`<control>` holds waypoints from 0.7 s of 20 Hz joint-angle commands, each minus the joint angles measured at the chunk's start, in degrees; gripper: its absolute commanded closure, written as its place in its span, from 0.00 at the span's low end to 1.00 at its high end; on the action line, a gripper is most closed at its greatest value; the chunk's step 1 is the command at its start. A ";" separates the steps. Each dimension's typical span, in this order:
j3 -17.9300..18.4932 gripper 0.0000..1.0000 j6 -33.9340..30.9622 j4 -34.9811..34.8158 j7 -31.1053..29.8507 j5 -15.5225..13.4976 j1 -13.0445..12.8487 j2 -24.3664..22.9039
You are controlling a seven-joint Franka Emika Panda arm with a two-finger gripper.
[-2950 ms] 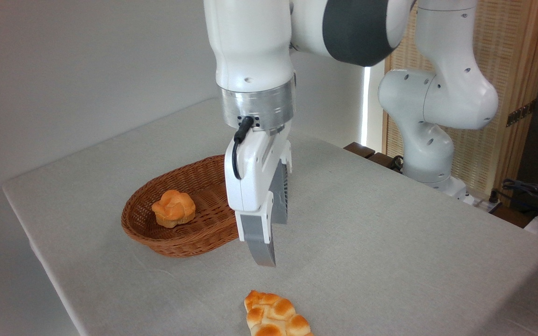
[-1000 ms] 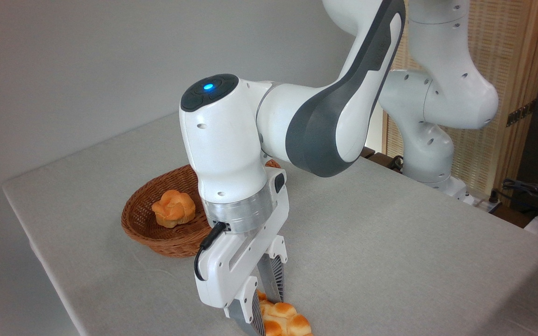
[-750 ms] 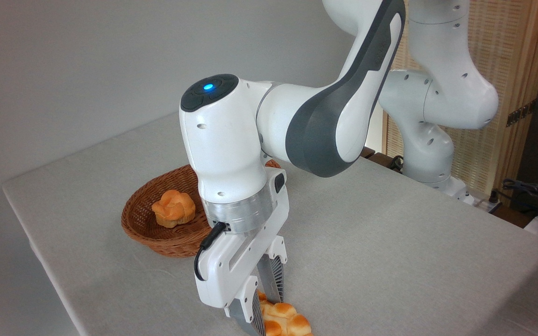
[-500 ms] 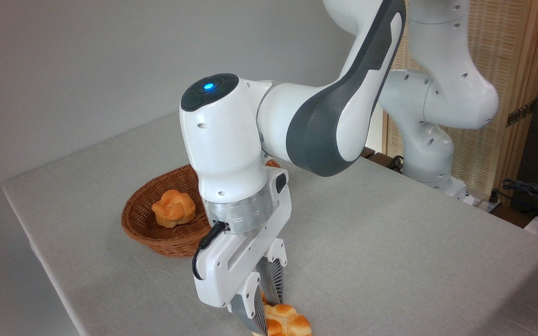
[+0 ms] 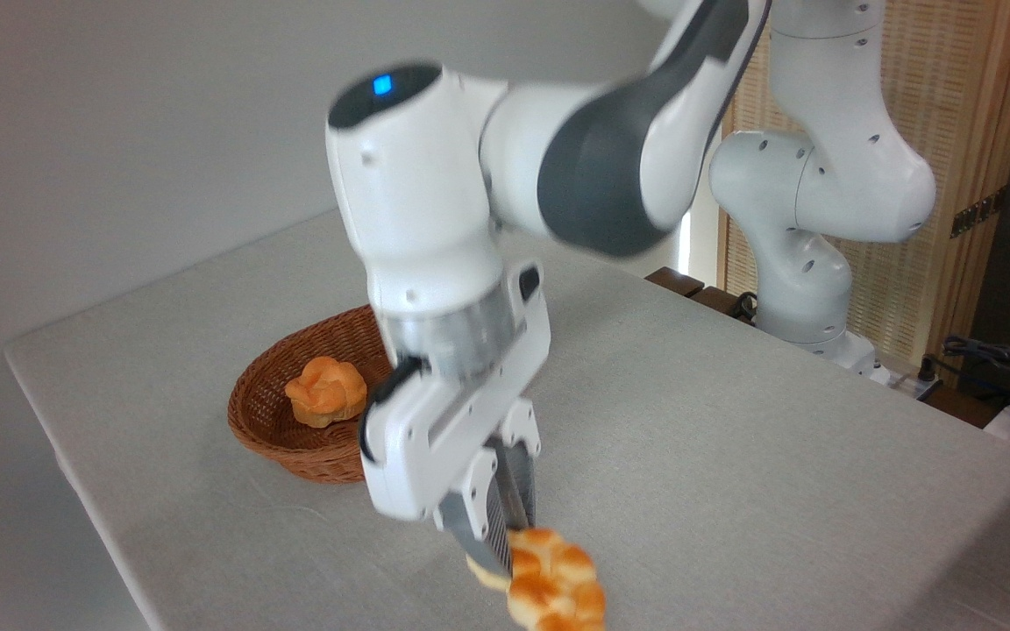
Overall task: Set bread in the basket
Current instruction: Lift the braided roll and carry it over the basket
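Note:
The bread (image 5: pixel 553 578), a knobbly golden-brown braided loaf, hangs just above the table near the bottom edge of the picture, its lower end cut off by the frame. My gripper (image 5: pixel 505 548) is shut on its upper end, the grey ribbed fingers (image 5: pixel 483 535) pinching it from both sides. The arm is motion-blurred. The basket (image 5: pixel 264 434), reddish-brown woven wicker, stands on the table up and to the left of the gripper; its right part is hidden behind my wrist.
A small round orange bun (image 5: pixel 325 391) lies inside the basket at its left. The grey table (image 5: pixel 733 456) ends in an edge close to the left and front. The robot base (image 5: pixel 812 298) stands at the back right.
The gripper came down onto the loaf, closed on its end, and has now lifted it off the table, rising slightly with the bread dangling from the fingers.

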 commanded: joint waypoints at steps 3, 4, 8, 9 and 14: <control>-1.69 0.78 -14.62 9.49 -13.66 -0.87 0.36 -1.52; -3.62 0.77 -15.86 9.94 -20.07 -2.00 0.36 -2.04; -10.30 0.76 -16.66 9.33 -43.72 -3.33 0.36 -3.63; -11.45 0.75 -17.01 8.89 -48.82 -3.85 0.28 -4.24; -15.50 0.74 -17.98 4.24 -69.05 -5.88 -5.15 -7.05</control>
